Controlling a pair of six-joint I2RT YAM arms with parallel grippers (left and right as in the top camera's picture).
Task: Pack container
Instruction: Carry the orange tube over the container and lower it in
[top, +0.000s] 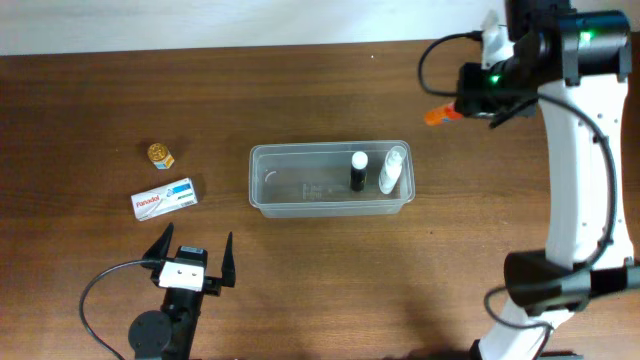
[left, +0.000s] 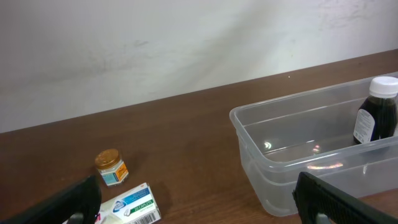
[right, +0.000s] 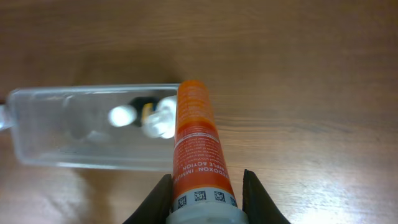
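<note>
Orange tube (right: 198, 143) clamped in our right claw (right: 205, 190) at the far right, we see the clear container (top: 262, 190), long axis left to right on the table (top: 320, 290), lying to its left and nearer, while our left claw (top: 197, 242) stands open at near left.

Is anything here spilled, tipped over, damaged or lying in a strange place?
Nothing stands out. The dark bottle stands upright in the container; no spill shows. The box and jar sit intact on the table, not yet packed. The right gripper holds an orange tube.
</note>
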